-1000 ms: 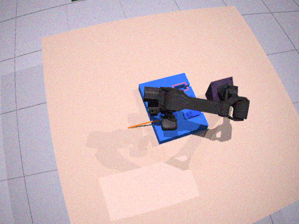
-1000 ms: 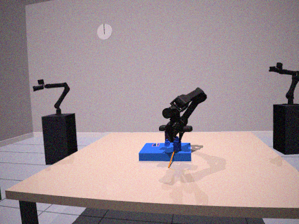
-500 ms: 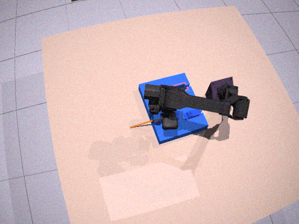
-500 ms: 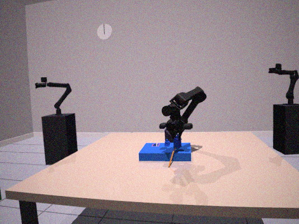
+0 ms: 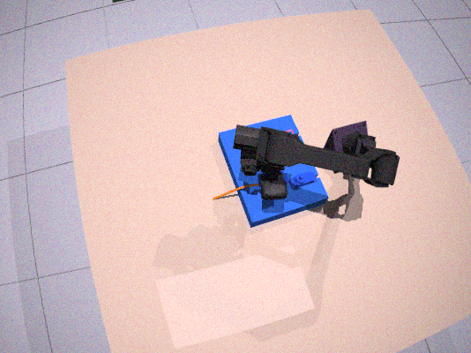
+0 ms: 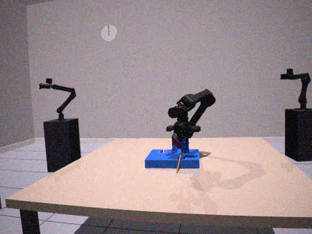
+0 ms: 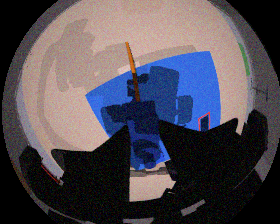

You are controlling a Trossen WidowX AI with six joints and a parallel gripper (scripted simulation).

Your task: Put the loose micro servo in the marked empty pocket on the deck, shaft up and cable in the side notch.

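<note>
My gripper [image 6: 183, 144] [image 7: 143, 126] is shut on the loose blue micro servo [image 6: 184, 146] [image 7: 142, 114], which appears slightly above the blue deck [image 5: 273, 123] [image 6: 172, 164] [image 7: 200, 75]. The servo's orange cable [image 5: 234, 191] [image 6: 179, 162] [image 7: 131, 59] sticks out past the deck's edge. Its shaft and ears cannot be made out clearly. The arm hides the servo in the top view. The marked pocket's pink-red outline [image 5: 289, 131] [image 6: 159, 151] [image 7: 204, 116] is on another part of the deck, with no servo there; the arm partly covers it in the top view.
Another blue servo [image 5: 303, 179] [image 6: 174, 149] stands on the deck close beside my gripper. The deck lies on the pale table [image 5: 132, 108] [image 6: 117, 188]. A dark purple plate [image 5: 346, 134] stands by the arm's base. Two other arms on black pedestals [image 6: 62, 144] [image 6: 298, 136] are in the background.
</note>
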